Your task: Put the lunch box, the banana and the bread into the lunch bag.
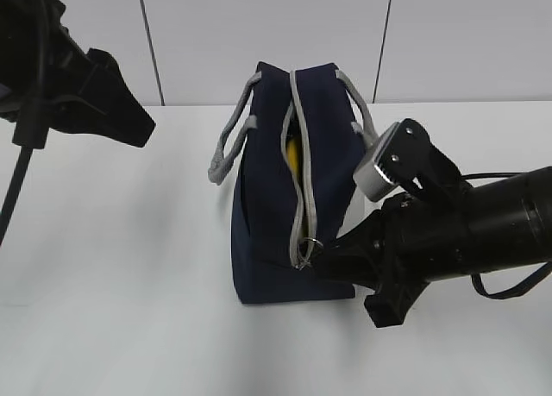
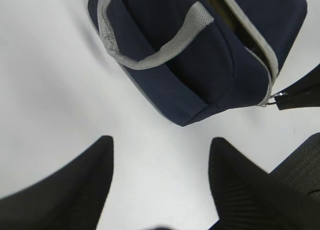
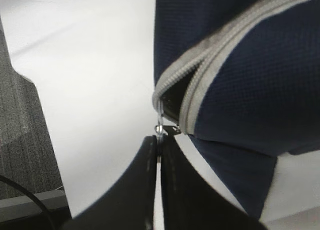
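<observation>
Pinching the metal ring pull (image 3: 160, 126) of the navy-blue fabric lunch bag (image 1: 267, 215), the right gripper (image 3: 159, 155) should draw steadily along the grey zipper (image 1: 302, 163); the left gripper (image 2: 160, 190) hangs with jaws apart over the white table (image 1: 129, 241).

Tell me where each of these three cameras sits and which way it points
Exterior view: raised at the table's near side, looking down at a slant toward the wall at the lunch bag; both arms show.
Left wrist view: above the table, looking down on the bag's handle side; the open left gripper frames it.
Right wrist view: low beside the bag's end; the right gripper is shut on the zipper pull.
All three share the bag's zipper.
</observation>
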Motion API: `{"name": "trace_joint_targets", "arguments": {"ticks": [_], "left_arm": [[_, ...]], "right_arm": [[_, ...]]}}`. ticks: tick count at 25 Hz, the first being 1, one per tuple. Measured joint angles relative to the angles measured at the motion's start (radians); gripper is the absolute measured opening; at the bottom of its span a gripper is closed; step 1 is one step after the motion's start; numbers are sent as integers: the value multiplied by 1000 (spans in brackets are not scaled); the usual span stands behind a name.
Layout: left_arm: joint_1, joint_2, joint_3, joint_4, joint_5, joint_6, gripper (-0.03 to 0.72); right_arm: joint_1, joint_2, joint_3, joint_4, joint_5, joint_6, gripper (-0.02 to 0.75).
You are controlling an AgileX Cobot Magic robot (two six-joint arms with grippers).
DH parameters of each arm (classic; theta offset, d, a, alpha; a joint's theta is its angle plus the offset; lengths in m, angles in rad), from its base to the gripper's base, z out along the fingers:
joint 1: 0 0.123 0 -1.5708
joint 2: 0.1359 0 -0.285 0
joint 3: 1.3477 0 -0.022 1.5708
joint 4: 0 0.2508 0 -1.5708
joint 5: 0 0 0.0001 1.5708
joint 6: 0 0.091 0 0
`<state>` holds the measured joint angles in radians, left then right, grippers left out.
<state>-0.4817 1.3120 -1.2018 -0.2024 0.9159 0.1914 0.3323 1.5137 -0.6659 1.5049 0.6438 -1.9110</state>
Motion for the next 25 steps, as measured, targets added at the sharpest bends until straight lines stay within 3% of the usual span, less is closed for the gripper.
{"name": "trace_joint_targets", "arguments": {"ticks": [25], "left_arm": [[0,0,0,1,-2,1,424]], "right_arm": [[0,-48,-129,-18,36,20,0]]}}
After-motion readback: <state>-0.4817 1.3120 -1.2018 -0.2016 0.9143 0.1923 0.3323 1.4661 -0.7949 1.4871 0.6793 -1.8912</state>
